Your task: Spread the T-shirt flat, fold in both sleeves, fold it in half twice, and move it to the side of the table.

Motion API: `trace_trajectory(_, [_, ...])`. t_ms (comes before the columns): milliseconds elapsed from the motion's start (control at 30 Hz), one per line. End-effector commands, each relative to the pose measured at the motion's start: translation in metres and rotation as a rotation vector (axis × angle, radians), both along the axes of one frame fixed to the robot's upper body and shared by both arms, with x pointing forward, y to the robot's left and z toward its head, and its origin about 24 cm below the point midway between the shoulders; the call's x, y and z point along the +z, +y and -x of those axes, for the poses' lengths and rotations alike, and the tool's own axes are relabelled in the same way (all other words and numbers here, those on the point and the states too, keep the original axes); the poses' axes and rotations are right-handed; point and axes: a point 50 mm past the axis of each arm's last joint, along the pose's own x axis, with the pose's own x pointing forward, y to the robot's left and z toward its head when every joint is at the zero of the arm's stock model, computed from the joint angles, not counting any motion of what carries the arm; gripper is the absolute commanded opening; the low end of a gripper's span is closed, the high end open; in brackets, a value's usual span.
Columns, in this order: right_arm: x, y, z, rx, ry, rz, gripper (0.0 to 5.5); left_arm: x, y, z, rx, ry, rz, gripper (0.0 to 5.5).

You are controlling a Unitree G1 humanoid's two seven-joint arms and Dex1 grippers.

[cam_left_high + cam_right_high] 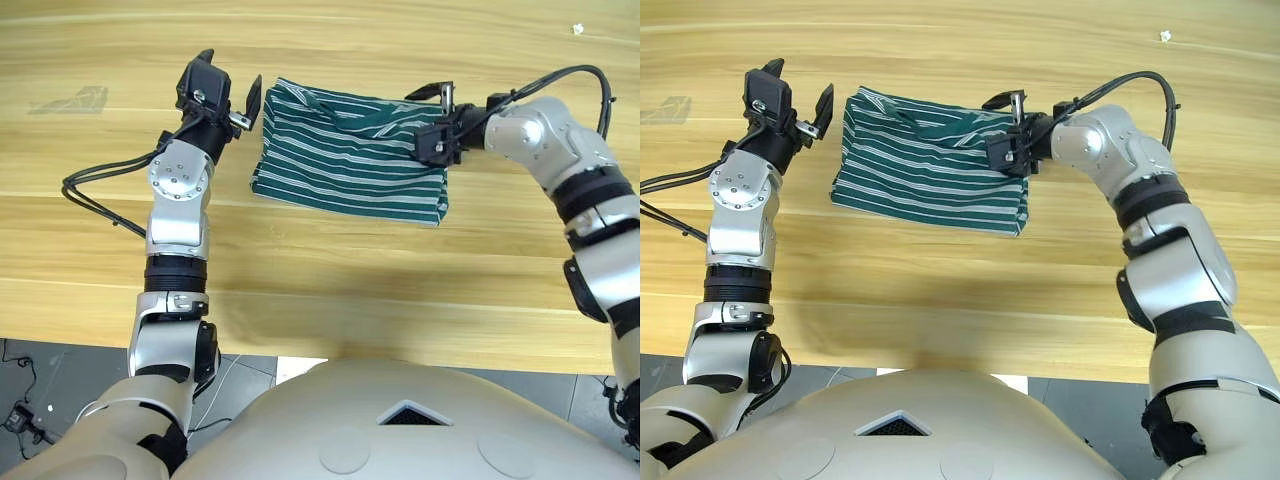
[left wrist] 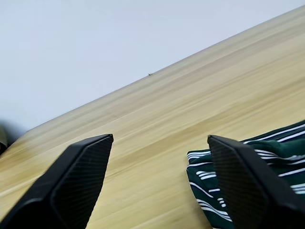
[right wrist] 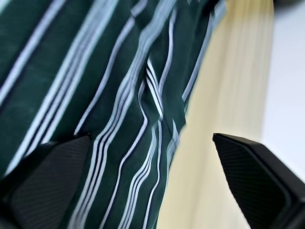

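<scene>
- T-shirt (image 1: 345, 155) sits mid-table (image 1: 300, 270) as a compact striped rectangle with no sleeves sticking out, so I'd guess we're at the last half-fold or the slide to the side.
- Next move needs a solid pinch through all layers at an edge.
- Left gripper (image 2: 160, 140): fingers wide apart, empty, just beside the shirt's left edge.
- Right gripper (image 3: 151, 138): also spread wide, over the right edge, nothing pinched.

L hand (image 1: 230, 78) open, wrist angled fwd, R hand (image 1: 441, 112) open, wrist turned inward, both elbows bent
</scene>
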Motion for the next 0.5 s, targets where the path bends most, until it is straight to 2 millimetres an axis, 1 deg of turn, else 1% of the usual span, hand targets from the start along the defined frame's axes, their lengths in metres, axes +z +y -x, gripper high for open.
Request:
trace_trajectory(33, [-0.031,0.002,0.099,0.27,0.372,0.098,4.76,-0.017,-0.015,0.027,-0.033,0.035,-0.058,3.68])
trace_trajectory(133, [-0.03,0.023,0.111,0.262,0.348,-0.016,4.76,-0.023,-0.032,0.038,-0.077,0.04,-0.082,3.68])
trace_trajectory(200, [-0.032,0.025,0.105,0.21,0.319,-0.029,4.76,-0.028,-0.041,0.045,-0.103,0.044,-0.112,3.68])
trace_trajectory(300, [-0.031,0.022,0.094,0.154,0.254,-0.028,4.76,-0.036,-0.045,0.052,-0.108,0.067,-0.126,3.68])
trace_trajectory(367, [-0.026,0.026,0.095,0.154,0.239,-0.064,4.76,-0.04,-0.047,0.054,-0.105,0.081,-0.117,3.68])
trace_trajectory(433, [-0.016,0.032,0.095,0.154,0.206,-0.12,4.76,-0.044,-0.05,0.056,-0.109,0.09,-0.129,3.68])
trace_trajectory(467, [-0.01,0.034,0.095,0.151,0.177,-0.139,4.76,-0.047,-0.05,0.056,-0.109,0.091,-0.148,3.68])
trace_trajectory(500, [-0.004,0.038,0.098,0.141,0.156,-0.174,4.76,-0.051,-0.048,0.057,-0.101,0.088,-0.213,3.68])
